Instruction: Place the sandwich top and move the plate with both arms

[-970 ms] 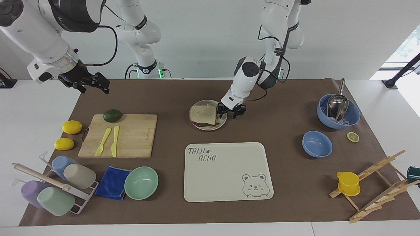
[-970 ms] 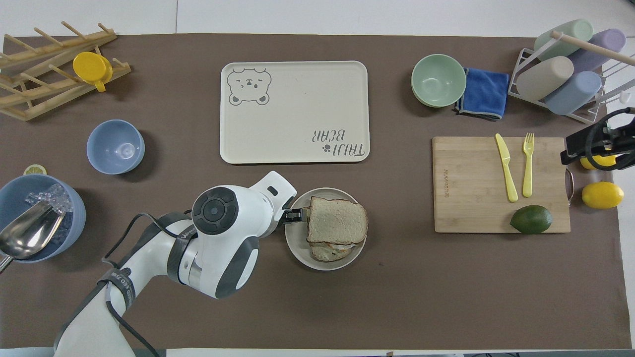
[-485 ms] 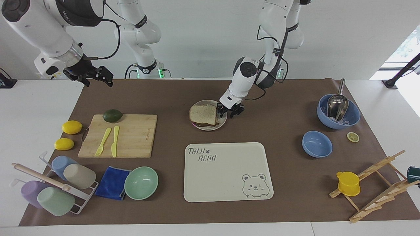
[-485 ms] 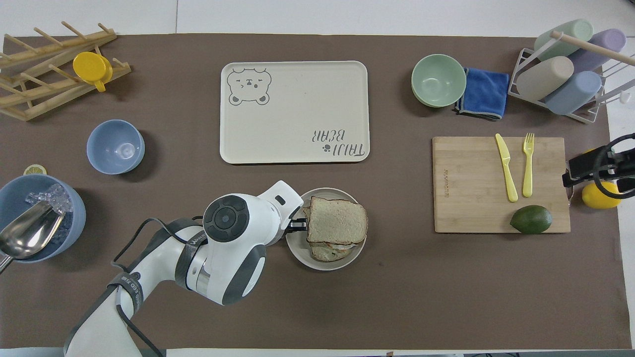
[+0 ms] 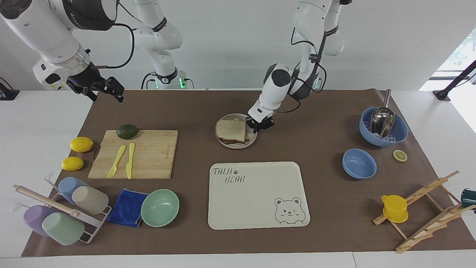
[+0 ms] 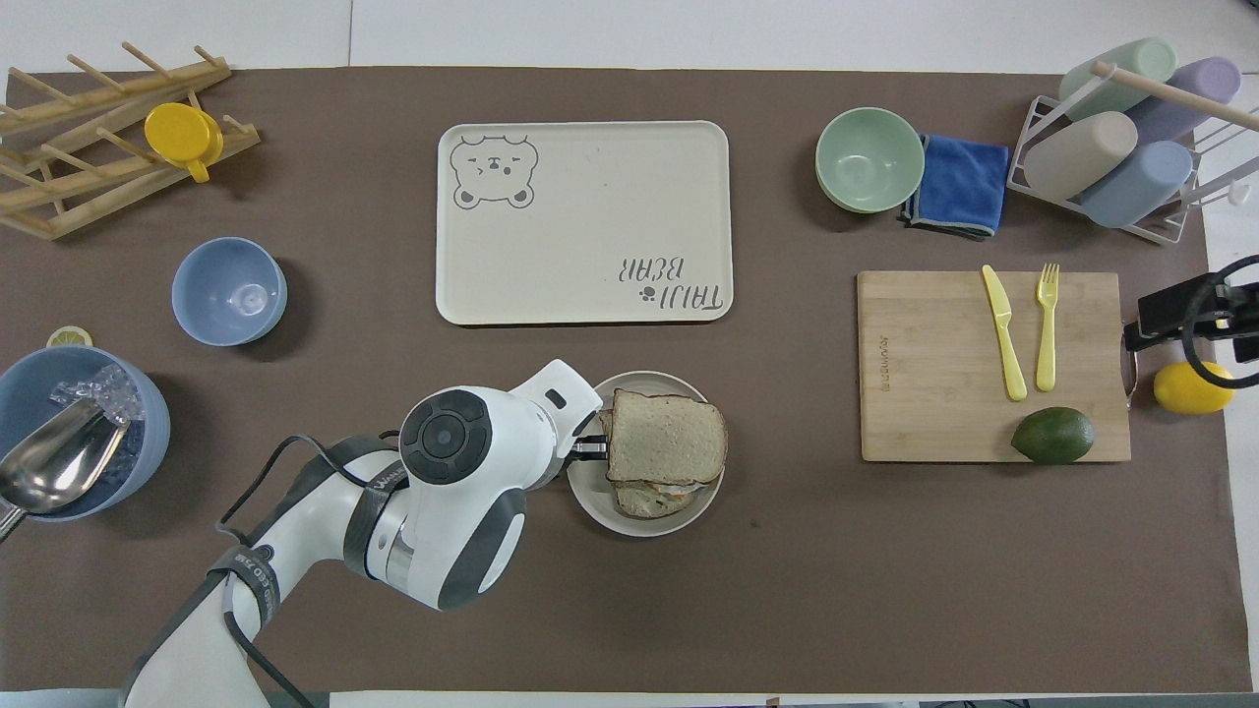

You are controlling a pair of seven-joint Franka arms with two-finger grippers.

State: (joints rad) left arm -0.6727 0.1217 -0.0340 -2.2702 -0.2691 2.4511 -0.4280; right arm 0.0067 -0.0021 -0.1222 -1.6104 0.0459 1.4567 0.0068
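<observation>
The sandwich top (image 5: 230, 129) (image 6: 666, 438) lies flat on the stacked sandwich on the small round plate (image 5: 238, 145) (image 6: 639, 526), which sits near the middle of the mat, nearer to the robots than the bear tray. My left gripper (image 5: 257, 127) (image 6: 590, 447) is low at the plate's rim on the left arm's side, shut on that rim, its fingertips partly hidden by the wrist in the overhead view. My right gripper (image 5: 106, 95) (image 6: 1141, 324) hangs open in the air over the mat's edge beside the cutting board, holding nothing.
The cream bear tray (image 5: 256, 219) lies just farther from the robots than the plate. A cutting board (image 5: 148, 163) with avocado, fork and knife, two lemons (image 5: 81, 144), a mint bowl (image 5: 160, 207), blue bowls (image 5: 359, 163), a cup rack and a wooden rack ring the mat.
The left gripper has closed onto the plate's rim, after standing open beside it. The right gripper shifted slightly above the mat's edge.
</observation>
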